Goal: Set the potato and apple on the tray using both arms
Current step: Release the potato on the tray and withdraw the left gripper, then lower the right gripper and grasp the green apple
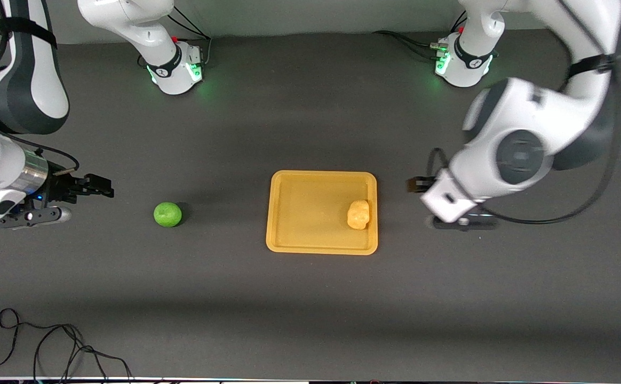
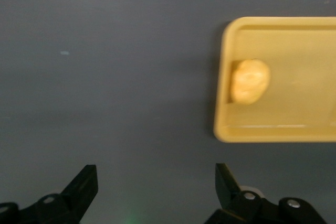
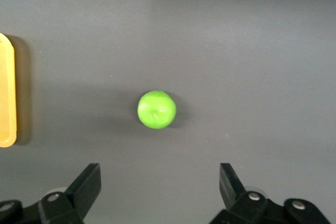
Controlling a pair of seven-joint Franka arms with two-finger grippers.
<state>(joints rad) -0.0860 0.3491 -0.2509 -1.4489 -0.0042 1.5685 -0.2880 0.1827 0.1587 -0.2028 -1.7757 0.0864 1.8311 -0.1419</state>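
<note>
The orange-yellow tray (image 1: 310, 213) lies in the middle of the table. The lumpy yellow-tan potato (image 1: 358, 214) sits in it, close to the rim at the left arm's end; the left wrist view shows the potato (image 2: 250, 81) and the tray (image 2: 299, 114). The green apple (image 1: 167, 214) lies on the table between the tray and the right gripper, and shows in the right wrist view (image 3: 156, 109). My left gripper (image 1: 416, 185) is open and empty over the table beside the tray (image 2: 156, 182). My right gripper (image 1: 102, 186) (image 3: 159, 182) is open and empty, apart from the apple.
The arm bases (image 1: 174, 66) (image 1: 460, 61) stand at the table's edge farthest from the front camera. A loose black cable (image 1: 49, 346) lies near the front edge at the right arm's end. The tray's edge shows in the right wrist view (image 3: 6, 93).
</note>
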